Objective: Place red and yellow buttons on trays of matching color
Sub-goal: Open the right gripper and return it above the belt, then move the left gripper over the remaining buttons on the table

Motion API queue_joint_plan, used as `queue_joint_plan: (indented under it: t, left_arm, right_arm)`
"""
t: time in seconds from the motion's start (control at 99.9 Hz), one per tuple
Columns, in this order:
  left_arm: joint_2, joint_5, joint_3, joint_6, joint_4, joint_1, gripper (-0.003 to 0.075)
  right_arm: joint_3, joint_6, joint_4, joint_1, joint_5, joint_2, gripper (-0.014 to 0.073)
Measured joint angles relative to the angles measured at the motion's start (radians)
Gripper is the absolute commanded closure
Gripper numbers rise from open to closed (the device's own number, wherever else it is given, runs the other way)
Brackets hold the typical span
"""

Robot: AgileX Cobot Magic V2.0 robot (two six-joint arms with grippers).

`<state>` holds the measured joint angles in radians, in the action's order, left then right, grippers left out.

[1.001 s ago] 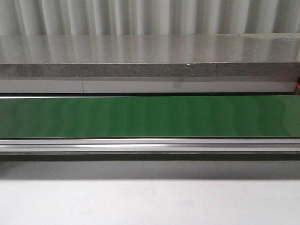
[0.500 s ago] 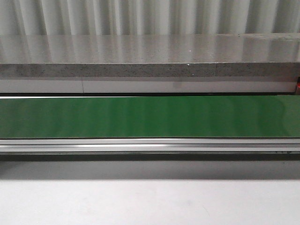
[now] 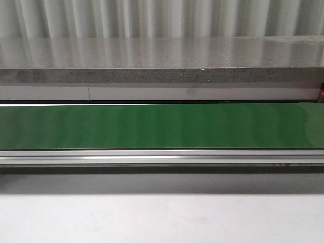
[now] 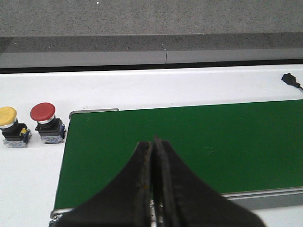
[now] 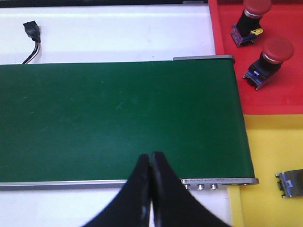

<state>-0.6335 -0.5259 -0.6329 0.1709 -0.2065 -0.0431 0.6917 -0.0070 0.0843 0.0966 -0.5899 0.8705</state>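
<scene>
In the left wrist view a yellow button [image 4: 8,117] and a red button [image 4: 42,112] stand on black bases on the white table, beside the end of the green conveyor belt [image 4: 189,146]. My left gripper [image 4: 152,142] is shut and empty above the belt. In the right wrist view two red buttons [image 5: 277,49] [image 5: 255,7] lie on the red tray [image 5: 284,90]. The yellow tray [image 5: 274,156] holds a grey part [image 5: 291,183] at its edge. My right gripper [image 5: 151,156] is shut and empty over the belt's near rail. Neither gripper shows in the front view.
The front view shows the bare green belt [image 3: 162,126], its aluminium rail [image 3: 162,158], and a grey stone ledge [image 3: 162,61] behind. A black plug with cable [image 5: 32,35] lies on the white table beyond the belt; it also shows in the left wrist view [image 4: 289,79].
</scene>
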Motion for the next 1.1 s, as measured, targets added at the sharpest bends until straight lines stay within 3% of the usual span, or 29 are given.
queue_joint_plan:
  t: [0.47, 0.57, 0.741, 0.791, 0.851, 1.101]
  left_arm:
    - [0.0, 0.0, 0.0, 0.0, 0.0, 0.0, 0.0725]
    - [0.0, 0.0, 0.0, 0.0, 0.0, 0.0, 0.0617]
    - [0.0, 0.0, 0.0, 0.0, 0.0, 0.0, 0.0252]
    - [0.0, 0.0, 0.0, 0.0, 0.0, 0.0, 0.0182]
    - [0.0, 0.0, 0.0, 0.0, 0.0, 0.0, 0.0151]
    - [-0.01, 0.073, 0.0, -0.021, 0.0, 0.003, 0.0153]
  right_arm:
    - [0.0, 0.0, 0.0, 0.0, -0.002, 0.0, 0.066]
    - [0.0, 0.0, 0.0, 0.0, -0.002, 0.0, 0.066]
    - [0.0, 0.0, 0.0, 0.0, -0.002, 0.0, 0.066]
    - [0.0, 0.0, 0.0, 0.0, -0.002, 0.0, 0.066]
    - [0.0, 0.0, 0.0, 0.0, -0.002, 0.0, 0.066]
    - [0.0, -0.002, 0.0, 0.0, -0.002, 0.0, 0.066]
